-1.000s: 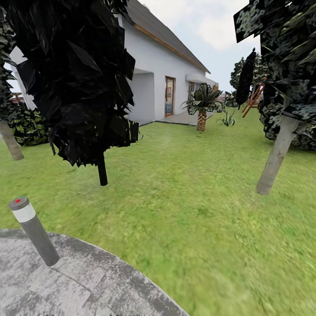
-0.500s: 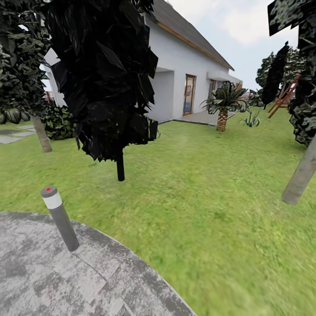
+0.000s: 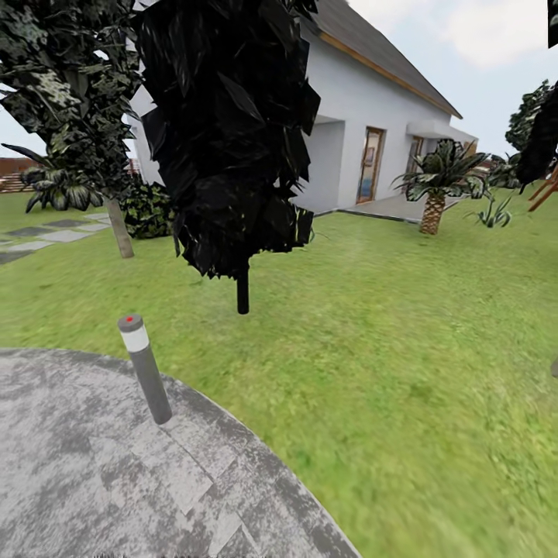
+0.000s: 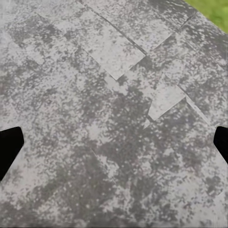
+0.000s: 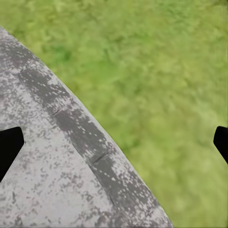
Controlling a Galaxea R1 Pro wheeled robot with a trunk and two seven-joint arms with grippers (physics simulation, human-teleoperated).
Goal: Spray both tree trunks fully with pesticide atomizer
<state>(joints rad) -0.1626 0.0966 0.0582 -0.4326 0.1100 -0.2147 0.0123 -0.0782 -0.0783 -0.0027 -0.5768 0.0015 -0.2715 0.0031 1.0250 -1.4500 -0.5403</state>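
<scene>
The pesticide atomizer is out of view. In the head view a tree with a pale grey-brown trunk (image 3: 120, 229) and a dark leafy crown stands on the lawn at the far left. A sliver of another pale trunk (image 3: 555, 366) touches the right edge. My left gripper (image 4: 114, 147) is open, its black fingertips wide apart above mottled grey paving (image 4: 109, 114) with nothing between them. Over the paving's curved rim, where it meets the grass (image 5: 166, 71), my right gripper (image 5: 114, 145) is open and empty as well.
A near-black conifer (image 3: 232, 139) on a thin stem rises straight ahead. A grey bollard light (image 3: 145, 369) stands on the rim of the round paved patch (image 3: 70, 465). Behind are a white house (image 3: 364, 116), a short palm (image 3: 432, 190) and stepping stones (image 3: 46, 232). Lawn stretches to the right.
The whole head picture has slid right, so the camera has turned left. The pale trunk at the right has nearly left the picture and the left tree has come further in.
</scene>
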